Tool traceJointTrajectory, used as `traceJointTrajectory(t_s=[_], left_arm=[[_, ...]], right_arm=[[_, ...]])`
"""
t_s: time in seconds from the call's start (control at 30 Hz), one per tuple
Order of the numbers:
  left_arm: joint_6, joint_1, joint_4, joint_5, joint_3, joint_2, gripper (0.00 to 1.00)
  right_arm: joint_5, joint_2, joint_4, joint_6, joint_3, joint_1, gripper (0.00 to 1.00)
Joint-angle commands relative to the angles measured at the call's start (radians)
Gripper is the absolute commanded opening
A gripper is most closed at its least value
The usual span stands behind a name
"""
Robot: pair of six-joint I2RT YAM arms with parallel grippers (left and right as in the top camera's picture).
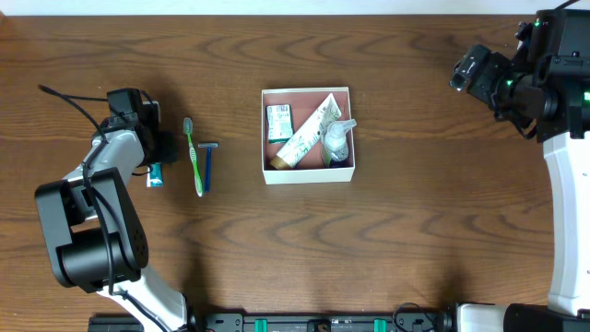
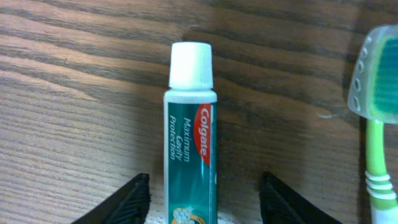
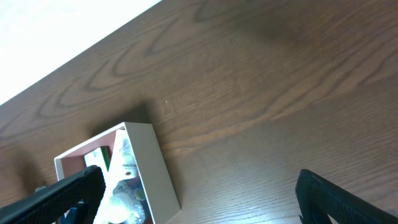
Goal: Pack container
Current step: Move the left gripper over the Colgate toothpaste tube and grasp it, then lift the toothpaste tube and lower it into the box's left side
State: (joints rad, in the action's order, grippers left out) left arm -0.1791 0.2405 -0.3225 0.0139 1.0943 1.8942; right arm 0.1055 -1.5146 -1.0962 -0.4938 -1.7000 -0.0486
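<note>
1. Container (image 1: 309, 175) sits at the middle of the table (image 1: 415, 231), open top facing up. It is square, so no long axis shows, and its white walls run parallel to the table edges.
2. Inside, on the reddish-brown floor, a small green-and-white carton (image 1: 278, 122) sits in the far-left corner. A long pale tube (image 1: 307, 134) lies diagonally from near-left to far-right, and a clear bottle (image 1: 337, 138) rests by the right wall. Their print is too small to read.
3. Well to the left of the box lie a green toothbrush (image 1: 194, 159) and a blue razor (image 1: 208, 164), side by side, both running near to far.
4. Further left, a small teal tube (image 2: 189, 143) reads "Colgate" on a red patch, then "Maximum Cavity Protection". Its white cap points away from the left gripper (image 2: 205, 202).
5. The left gripper's jaws stand apart, one finger on either side of the teal tube, neither touching it.
6. The right gripper (image 3: 199, 199) hovers at the far right of the table, jaws spread wide, holding nothing.
</note>
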Motion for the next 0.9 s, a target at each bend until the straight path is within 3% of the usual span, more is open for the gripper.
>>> traceJointTrajectory(t_s=[0.0,0.1,0.23,0.33,0.87], left_arm=[[-0.003,0.002,-0.006,-0.003,0.003,0.034,0.53],[-0.003,0.002,-0.005,-0.003,0.004,0.032,0.51],[-0.003,0.002,-0.005,-0.003,0.004,0.029,0.34],[-0.003,0.002,-0.006,-0.003,0.004,0.018,0.27],[0.043,-0.013,-0.033,-0.002,0.004,-0.17,0.19]], right_arm=[[0.007,-0.004,0.0,-0.006,-0.005,-0.005,0.99],[0.007,-0.004,0.0,-0.006,-0.005,-0.005,0.99],[0.007,-0.004,0.0,-0.006,-0.005,-0.005,0.99],[0.007,-0.004,0.0,-0.006,-0.005,-0.005,0.99],[0.007,-0.004,0.0,-0.006,-0.005,-0.005,0.99]])
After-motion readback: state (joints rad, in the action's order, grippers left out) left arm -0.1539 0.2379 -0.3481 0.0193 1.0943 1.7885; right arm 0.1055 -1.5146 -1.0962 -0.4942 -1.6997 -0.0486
